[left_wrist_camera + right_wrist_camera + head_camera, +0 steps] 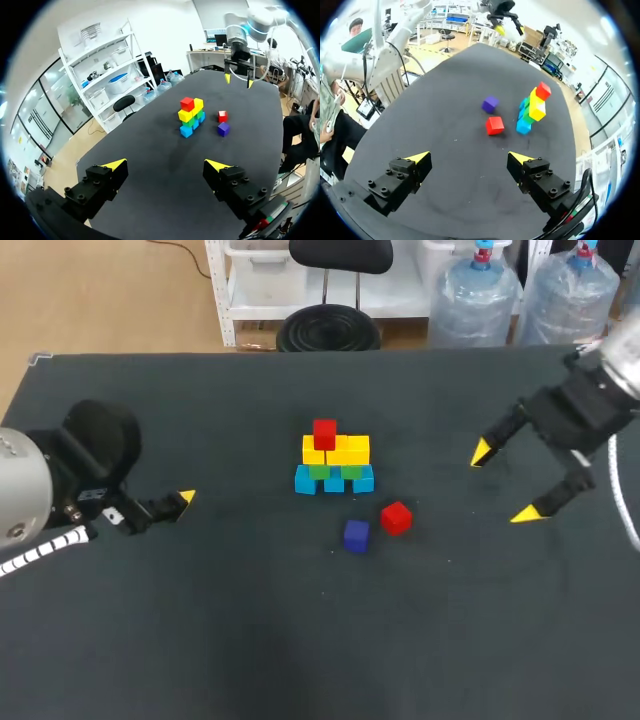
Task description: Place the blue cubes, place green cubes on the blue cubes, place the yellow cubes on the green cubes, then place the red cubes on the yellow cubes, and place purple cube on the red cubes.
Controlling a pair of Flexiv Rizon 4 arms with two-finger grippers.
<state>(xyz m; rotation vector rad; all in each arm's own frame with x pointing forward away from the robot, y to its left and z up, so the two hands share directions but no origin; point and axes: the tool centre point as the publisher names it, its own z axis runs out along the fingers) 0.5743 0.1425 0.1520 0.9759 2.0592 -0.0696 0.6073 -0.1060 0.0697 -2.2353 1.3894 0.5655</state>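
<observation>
The cube stack point(335, 465) stands at the middle of the worktop point(200, 640), built in steps. The blue cubes point(363, 479) sit side by side in the bottom row so they can carry the green cubes point(350, 472) across their joints. The yellow cubes point(350, 450) lie over those, and one red cube point(324, 433) sits on the left end of the yellow row. That leaves bare yellow beside it for the second red cube point(396, 517), which lies loose on the worktop just in front of the stack. The purple cube point(356, 534) rests near it, not touching.

I judge the red layer half done. The purple has to wait, since it needs both reds under it.

My right fingers point(532, 172) are to the right of the stack, well apart from it, spread wide and grasping nothing. They are on the loose red's side, so that pick looks like theirs. My left fingers point(116, 165) are far off to the left, likewise released and empty, out of the way.
</observation>
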